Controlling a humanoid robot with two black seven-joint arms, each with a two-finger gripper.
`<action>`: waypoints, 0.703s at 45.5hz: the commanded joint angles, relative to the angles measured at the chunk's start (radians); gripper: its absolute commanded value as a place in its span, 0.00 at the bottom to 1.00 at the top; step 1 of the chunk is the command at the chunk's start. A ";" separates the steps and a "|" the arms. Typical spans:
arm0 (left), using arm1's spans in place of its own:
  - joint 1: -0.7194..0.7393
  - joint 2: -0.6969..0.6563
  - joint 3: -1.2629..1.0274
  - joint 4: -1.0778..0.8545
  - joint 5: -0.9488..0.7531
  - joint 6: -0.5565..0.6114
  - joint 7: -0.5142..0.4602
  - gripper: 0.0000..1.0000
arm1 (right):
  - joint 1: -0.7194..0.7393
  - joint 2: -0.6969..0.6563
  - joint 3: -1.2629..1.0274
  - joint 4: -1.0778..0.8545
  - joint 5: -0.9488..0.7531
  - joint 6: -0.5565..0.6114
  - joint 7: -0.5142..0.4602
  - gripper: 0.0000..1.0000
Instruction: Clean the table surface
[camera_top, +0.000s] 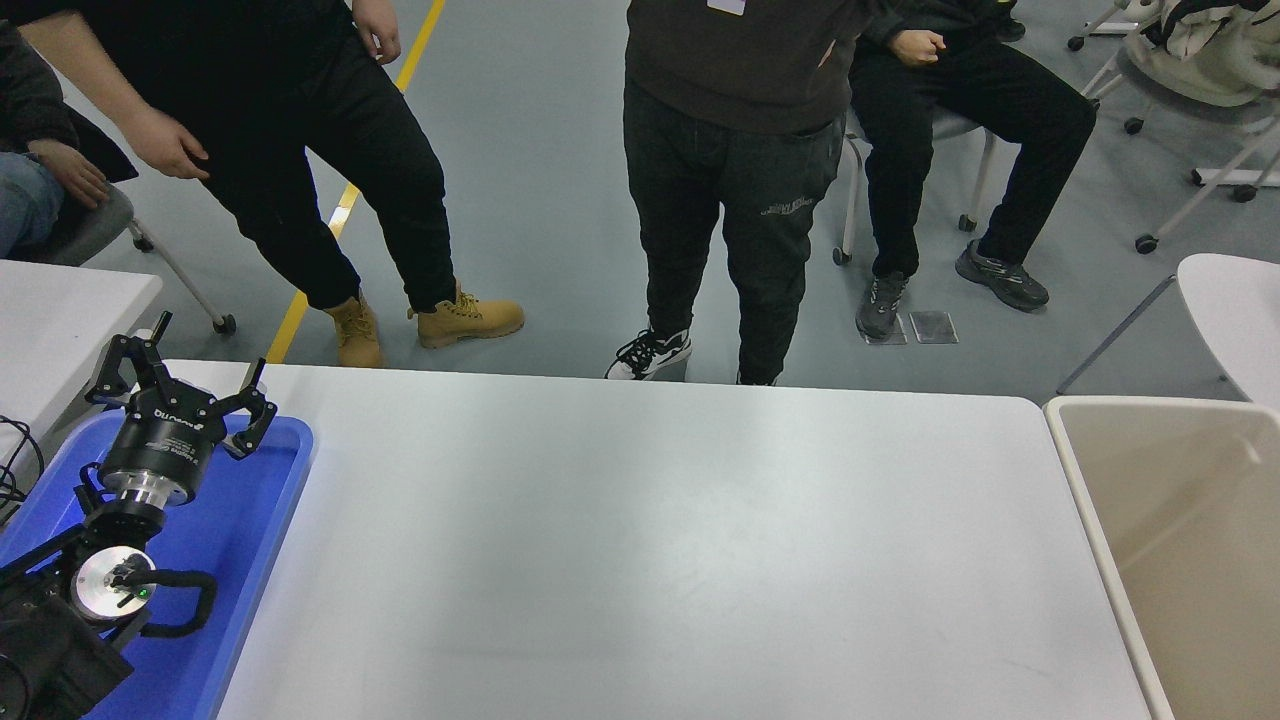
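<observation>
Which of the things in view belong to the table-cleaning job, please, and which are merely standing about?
Part of the job:
- the large matte white table surface
- the black left gripper, open, parked over the tray at the lower left

Standing about:
- the blue plastic tray
- the beige plastic bin at the table's right end
- the people at the far side

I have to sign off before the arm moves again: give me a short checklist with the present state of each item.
1. Table surface free of items: ok, nothing lies on it.
2. Left gripper parked above the blue tray, fingers spread: ok.
3. Right gripper in sight: not ok, out of view.
4. Beige bin at the table's right end, open: ok.
5. People clear of the far edge: not ok, one person's shoe stands close to it.
</observation>
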 joint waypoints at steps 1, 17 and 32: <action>0.000 0.000 0.000 0.000 0.000 0.000 0.000 1.00 | -0.085 0.027 0.006 0.003 0.008 0.003 0.005 0.00; 0.000 0.000 0.000 0.000 0.000 0.000 0.000 1.00 | -0.151 0.112 -0.026 0.016 -0.012 0.018 0.005 0.00; 0.000 0.000 0.000 0.000 0.000 0.000 0.000 1.00 | -0.165 0.199 -0.105 0.016 -0.012 0.017 0.005 0.00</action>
